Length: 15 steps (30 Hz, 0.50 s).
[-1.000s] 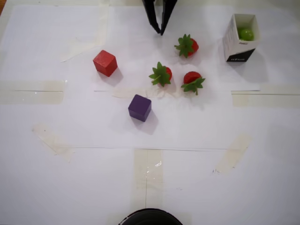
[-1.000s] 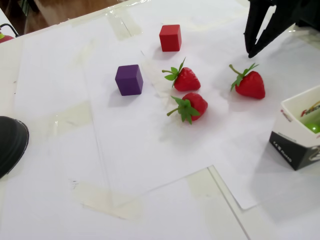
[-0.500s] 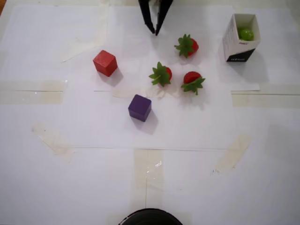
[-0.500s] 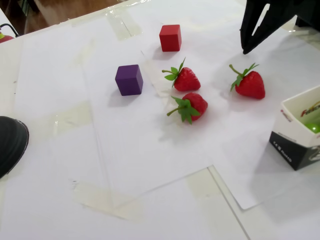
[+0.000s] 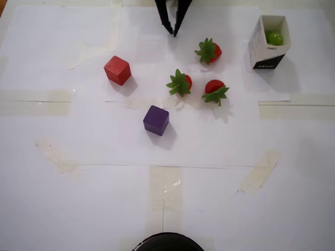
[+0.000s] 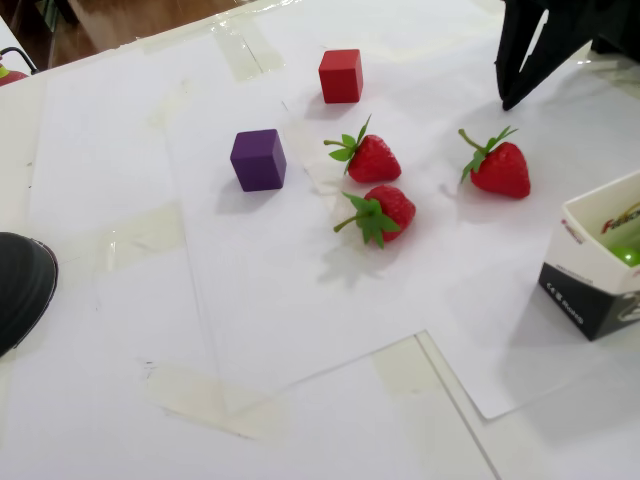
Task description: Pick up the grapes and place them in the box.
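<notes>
The gripper (image 5: 171,32) is seen at the top edge of the overhead view, its two dark fingers (image 5: 165,21) pointing down toward the white paper (image 5: 104,141) with only a narrow gap between the tips; nothing is held between them. In the fixed view the gripper (image 6: 508,97) is found at the upper right, and its tips are seen close to the paper, though contact cannot be judged.

The box (image 5: 268,49) is placed well to the right of the fingers in the overhead view, standing with its top open. One green grape (image 5: 274,37) is seen inside it. In the fixed view the box (image 6: 590,270) is cut by the right edge, well below the fingers, and a bit of green (image 6: 628,256) is glimpsed within.

Three strawberries are laid out below and right of the fingers in the overhead view: one (image 5: 209,51) nearest the tips, one (image 5: 180,83) almost straight below them, and one (image 5: 215,90) further off. A red cube (image 5: 117,70) is set to the lower left of the fingers, and a purple cube (image 5: 156,120) is set well below them.
</notes>
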### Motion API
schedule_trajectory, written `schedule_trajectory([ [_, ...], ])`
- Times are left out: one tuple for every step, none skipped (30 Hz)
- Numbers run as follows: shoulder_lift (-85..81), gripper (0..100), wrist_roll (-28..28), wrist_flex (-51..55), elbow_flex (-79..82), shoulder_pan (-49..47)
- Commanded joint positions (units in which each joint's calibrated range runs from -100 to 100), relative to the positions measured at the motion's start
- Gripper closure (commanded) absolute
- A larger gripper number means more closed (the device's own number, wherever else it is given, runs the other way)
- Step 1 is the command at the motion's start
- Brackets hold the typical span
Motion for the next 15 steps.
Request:
schedule_trajectory([
  [0.0, 100, -1.1, -0.8, 0.0, 0.9],
  [0.0, 100, -1.4, -1.3, 0.0, 0.7],
  [0.0, 100, -1.5, -1.9, 0.0, 0.3],
  [0.0, 100, -1.5, -2.4, 0.0, 0.3],
  [0.0, 100, -1.5, -2.4, 0.0, 0.2],
  [0.0, 100, -1.5, -2.4, 0.0, 0.2],
  [0.0, 100, -1.6, -2.4, 0.0, 0.2],
  [0.0, 100, -1.6, -2.5, 0.0, 0.2],
  [0.0, 100, -1.7, -2.6, 0.0, 0.3],
  [0.0, 100, -2.1, -0.7, 0.0, 0.5],
  [0.0, 100, -2.6, 2.9, 0.0, 0.9],
  [0.0, 100, -2.6, 4.9, 0.0, 1.4],
  [0.0, 100, -2.2, 4.9, 0.0, 1.6],
  [0.0, 100, -2.7, 4.8, 0.0, 1.2],
  [0.0, 100, -2.7, 4.8, 0.0, 0.8],
])
